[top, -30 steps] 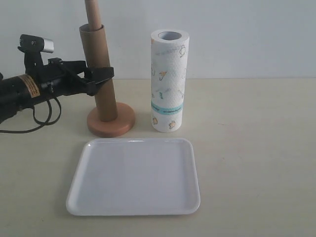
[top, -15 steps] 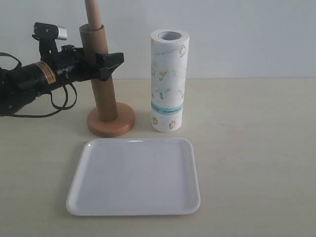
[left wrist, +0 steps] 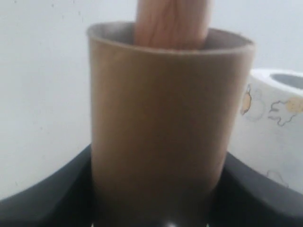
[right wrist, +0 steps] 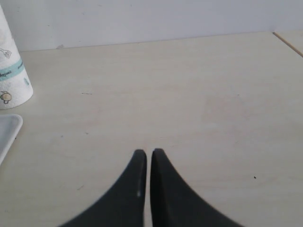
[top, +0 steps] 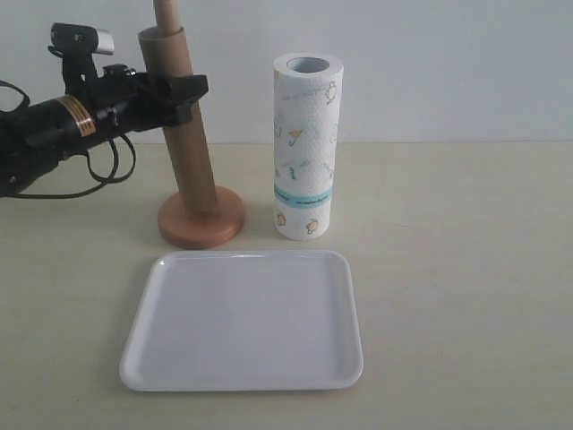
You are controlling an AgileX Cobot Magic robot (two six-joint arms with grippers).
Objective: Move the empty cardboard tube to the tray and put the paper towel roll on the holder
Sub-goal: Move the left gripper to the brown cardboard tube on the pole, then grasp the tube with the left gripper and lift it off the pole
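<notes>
The empty cardboard tube [top: 191, 161] stands around the holder's thin pole [top: 163, 11], leaning slightly, with its lower end just above the round wooden base [top: 202, 226]. High on the tube, my left gripper [top: 182, 92] is shut on it. In the left wrist view the tube [left wrist: 165, 118] fills the space between the black fingers [left wrist: 47, 194], and the pole [left wrist: 173, 21] sticks out of its top. The paper towel roll [top: 306, 148] stands upright to the right of the holder. The white tray [top: 242, 318] lies in front. My right gripper [right wrist: 147, 152] is shut and empty over bare table.
A pale wall rises behind the table. The roll [right wrist: 10, 71] and a tray corner [right wrist: 7, 130] show at the edge of the right wrist view. The table's edge [right wrist: 288, 41] shows in that view's corner.
My left gripper closed in on the tube's upper part and rose a little. The tube's top now sits higher on the pole, and the tube leans slightly.
</notes>
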